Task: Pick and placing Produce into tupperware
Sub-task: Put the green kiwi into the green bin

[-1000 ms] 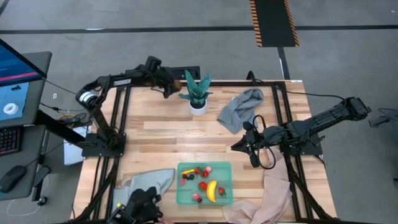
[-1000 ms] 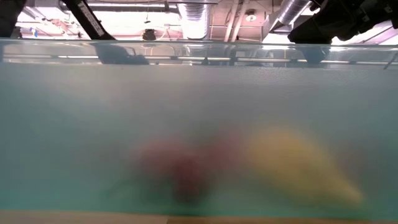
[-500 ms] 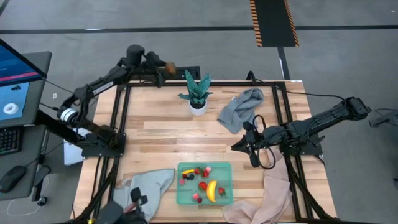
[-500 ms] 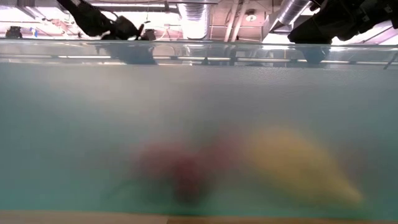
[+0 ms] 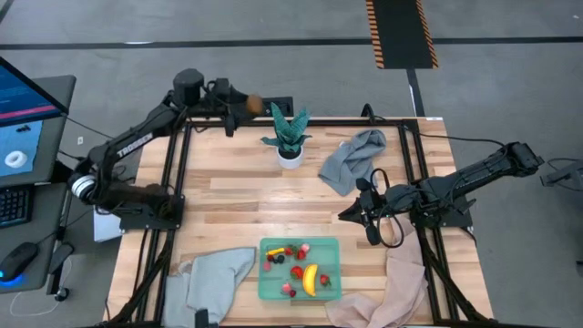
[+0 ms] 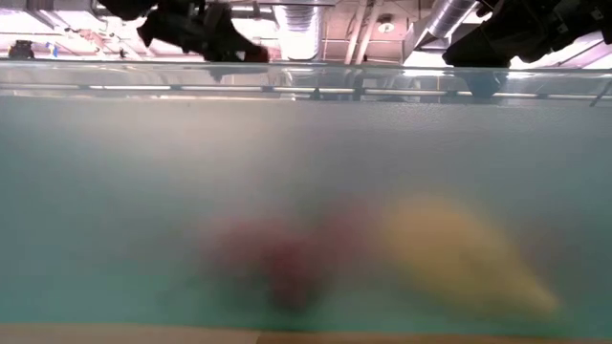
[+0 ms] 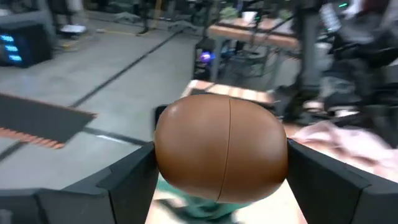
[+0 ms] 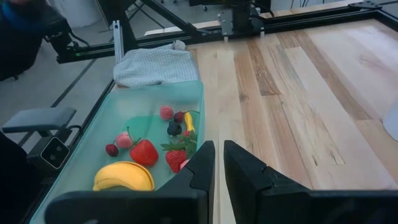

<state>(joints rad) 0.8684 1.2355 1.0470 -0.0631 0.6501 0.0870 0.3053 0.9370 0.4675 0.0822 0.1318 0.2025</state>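
Observation:
My left gripper (image 5: 248, 103) hangs high over the table's far left corner, left of the potted plant, shut on a brown round piece (image 7: 221, 146) of produce. The mint-green tupperware (image 5: 300, 248) lies near the table's near edge. In it are a yellow banana (image 8: 123, 177), red strawberries (image 8: 143, 152), dark berries and small pink and yellow pieces. My right gripper (image 8: 219, 163) waits shut and with nothing in it, in the air to the right of the tupperware. In the low view the tupperware's wall (image 6: 306, 172) fills the picture. My left gripper pinches the brown round piece between its two fingers (image 7: 127, 180), one on each of two opposite sides (image 7: 163, 149). The fingers reach out nearly level toward the table's right. The piece is lifted clear of the table, with its seam running up and down midway between the fingers.
A green plant in a white pot (image 5: 290, 138) stands at the far middle, close to the left gripper. A grey cloth (image 5: 355, 159) lies far right, another (image 5: 219, 273) near left, and a pink cloth (image 5: 396, 287) near right. Black frame rails (image 5: 173, 191) edge the table.
My left gripper has risen from low beside the plant at the table's far left, carrying the brown round piece up clear of the table, and has tipped from slanting down to nearly level. The left arm's elbow has swung outward to the left.

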